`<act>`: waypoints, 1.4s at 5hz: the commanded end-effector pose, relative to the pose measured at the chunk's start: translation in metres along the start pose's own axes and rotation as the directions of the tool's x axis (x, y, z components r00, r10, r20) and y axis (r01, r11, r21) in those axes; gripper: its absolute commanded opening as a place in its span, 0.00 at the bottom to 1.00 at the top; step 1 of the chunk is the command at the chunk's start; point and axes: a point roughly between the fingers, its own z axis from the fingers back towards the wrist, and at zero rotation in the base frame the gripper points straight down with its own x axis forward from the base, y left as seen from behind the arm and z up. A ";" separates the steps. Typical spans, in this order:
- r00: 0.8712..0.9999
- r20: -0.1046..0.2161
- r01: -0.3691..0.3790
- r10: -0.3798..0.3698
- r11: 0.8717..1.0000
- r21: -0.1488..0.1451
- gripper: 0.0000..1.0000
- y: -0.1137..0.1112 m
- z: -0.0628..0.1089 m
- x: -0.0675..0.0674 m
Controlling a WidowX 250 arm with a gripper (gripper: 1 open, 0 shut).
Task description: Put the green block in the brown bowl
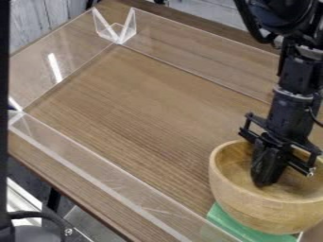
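Observation:
The brown bowl, round and of light tan wood, sits at the table's near right corner. My black gripper points steeply down into it, its fingertips below the rim, inside the hollow. The fingers stand together, shut, and nothing shows between them. Only a pale green strip of the green block shows at the bottom edge of the picture. It lies flat on the table under the bowl, partly hidden by it. The gripper is not touching the block.
The wooden table top is ringed by low clear plastic walls. A clear plastic bracket stands at the far left corner. The arm's dark upper links rise at the top right.

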 end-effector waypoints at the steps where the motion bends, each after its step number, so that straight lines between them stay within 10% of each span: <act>1: 0.991 -0.133 -0.018 0.014 0.999 -0.031 0.00 0.008 -0.035 -0.009; 7: 0.984 -0.175 -0.034 0.020 0.996 -0.079 0.00 0.010 -0.040 -0.019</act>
